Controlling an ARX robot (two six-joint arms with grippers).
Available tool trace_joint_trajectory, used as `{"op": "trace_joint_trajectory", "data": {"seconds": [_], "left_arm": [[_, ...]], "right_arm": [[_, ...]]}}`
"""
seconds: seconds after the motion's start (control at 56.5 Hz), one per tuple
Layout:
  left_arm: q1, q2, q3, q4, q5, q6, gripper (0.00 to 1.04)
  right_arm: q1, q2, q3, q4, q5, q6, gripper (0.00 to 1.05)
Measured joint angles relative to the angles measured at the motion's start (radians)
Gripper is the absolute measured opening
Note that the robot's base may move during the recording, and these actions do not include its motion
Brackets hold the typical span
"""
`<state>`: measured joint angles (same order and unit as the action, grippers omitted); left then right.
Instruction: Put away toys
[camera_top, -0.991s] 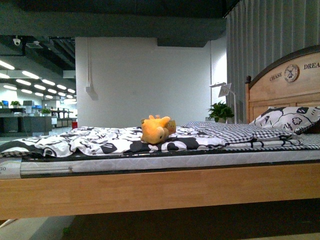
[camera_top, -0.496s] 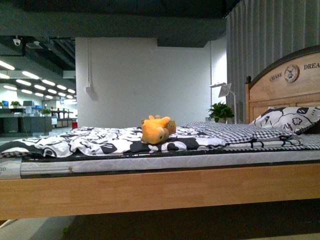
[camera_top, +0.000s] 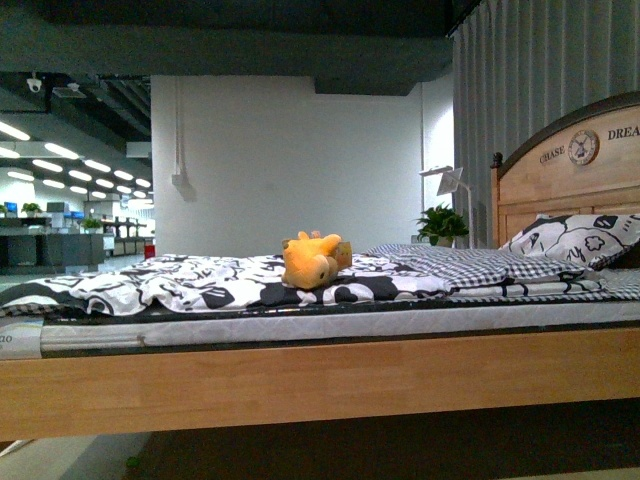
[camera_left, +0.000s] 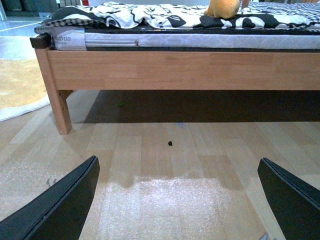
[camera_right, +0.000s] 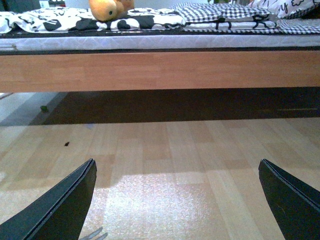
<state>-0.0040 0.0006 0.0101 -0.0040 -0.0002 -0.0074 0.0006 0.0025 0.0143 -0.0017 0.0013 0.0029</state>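
The toy (camera_top: 310, 260), a small yellow-orange plush, lies on the black-and-white quilt (camera_top: 180, 282) near the middle of the front view, on top of the bed (camera_top: 300, 385). Right of it in that frame are a folded checked blanket (camera_top: 450, 262), a patterned pillow (camera_top: 575, 238) and the wooden headboard (camera_top: 580, 165).

Over the last second nothing visible has changed. The toy sits in the same spot with the same slump, the bedding is undisturbed, and neither arm has come into the front view. By my reading the task has not really started: the toy is untouched, and a reach up and over the bed's side rail is needed before any grasp.

The front view gives the toy whole and its place on the bed, but shows no gripper at all. The wrist views supply that. The left gripper (camera_left: 178, 159) has its two dark fingers (camera_left: 65, 200) spread wide at the lower corners of the frame, holding nothing, over bare wooden floor (camera_left: 170, 120). The right gripper (camera_right: 176, 160) is the same, wide open and empty. Both sit low, below the rail (the toy (camera_left: 225, 7) only peeks in at the top edge of the left wrist view, and at the upper left (camera_right: 105, 8) of the right wrist view). The left wrist view also shows the bed's corner leg (camera_left: 57, 100), seen nowhere else.
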Motion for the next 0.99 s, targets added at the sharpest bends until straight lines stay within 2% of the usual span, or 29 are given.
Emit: {"op": "trace_joint_trajectory", "data": {"seconds": [0.991], "left_arm": [[0.000, 0.000, 0.000, 0.000, 0.000, 0.000, 0.98]], "right_arm": [[0.000, 0.000, 0.000, 0.000, -0.002, 0.000, 0.98]]}}
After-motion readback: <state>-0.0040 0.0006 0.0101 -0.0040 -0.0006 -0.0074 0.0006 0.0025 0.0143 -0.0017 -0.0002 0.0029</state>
